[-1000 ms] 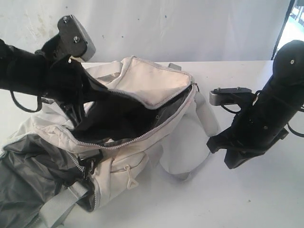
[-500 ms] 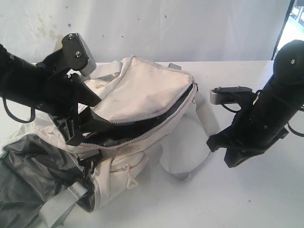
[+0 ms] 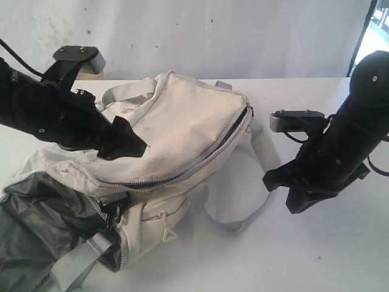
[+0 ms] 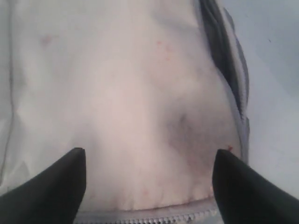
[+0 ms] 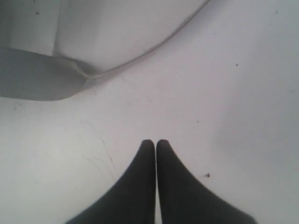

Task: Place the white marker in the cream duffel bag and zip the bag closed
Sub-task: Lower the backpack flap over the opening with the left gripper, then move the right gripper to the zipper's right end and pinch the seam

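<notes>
A scuffed white wall [image 3: 213,36] backs a plain white table [image 3: 316,249]. In the exterior view the cream duffel bag [image 3: 188,128] lies slumped across the table's left half. Its soft fabric is creased and faintly blotched with red, and dark grey lining [image 3: 42,213] spills out at the near corner. The top flap lies down over the main opening, but the grey zipper [image 3: 182,176] is not run shut, and a dark gap shows at its far end. The white marker appears in no view (probably it is inside the bag, though that is a guess). The left gripper [image 3: 126,145] hovers over the flap, likely positioned to find the zip pull. The right gripper [image 3: 268,181] hangs beside the bag, apart from it.

In the left wrist view, two black tapered fingers [image 4: 60,182] stand wide apart with nothing between them, above stained cloth edged by zipper teeth.

In the right wrist view, the fingers are pressed together and empty, over bare table near a woven grey strap [image 5: 32,74].
</notes>
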### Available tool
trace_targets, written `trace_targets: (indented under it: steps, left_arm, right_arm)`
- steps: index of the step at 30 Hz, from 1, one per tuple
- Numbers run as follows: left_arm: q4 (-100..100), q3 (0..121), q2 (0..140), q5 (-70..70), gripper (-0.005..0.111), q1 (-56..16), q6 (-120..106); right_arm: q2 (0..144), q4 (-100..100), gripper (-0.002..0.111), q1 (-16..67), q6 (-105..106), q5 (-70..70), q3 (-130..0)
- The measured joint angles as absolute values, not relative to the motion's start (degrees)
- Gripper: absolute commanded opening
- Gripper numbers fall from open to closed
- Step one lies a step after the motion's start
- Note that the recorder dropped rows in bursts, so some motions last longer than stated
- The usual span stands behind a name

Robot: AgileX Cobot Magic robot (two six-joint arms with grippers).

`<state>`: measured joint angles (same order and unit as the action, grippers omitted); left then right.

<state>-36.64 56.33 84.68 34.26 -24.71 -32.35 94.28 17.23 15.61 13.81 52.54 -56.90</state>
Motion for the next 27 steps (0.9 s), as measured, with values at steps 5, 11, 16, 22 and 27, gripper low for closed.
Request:
trace_targets:
  steps: [5,11,16,22,27]
  left_arm:
    - [-27.48,56.33,84.68,32.5,0.075,-24.15,-12.37]
    - [-21.4,56.33,84.68,38.99,0.08,-18.77,1.39]
    - [-20.69,56.33,84.68,46.1,0.081,-14.86,4.93]
    - [-20.45,56.43,84.8,45.07,0.081,-13.88,8.28]
    - [-23.07,56.42,88.01,44.12,0.081,-13.77,11.76]
  right_arm:
    - [94.28,17.37,0.0,15.48,10.82,52.27,-56.9]
    - [94.28,17.44,0.0,12.38,7.78,50.74,-59.41]
    - [94.47,17.6,0.017,11.05,7.66,48.21,-62.49]
    - [96.53,19.78,0.042,11.02,7.66,39.26,-65.91]
    - [97.92,27.29,0.043,11.02,9.35,32.97,-69.47]
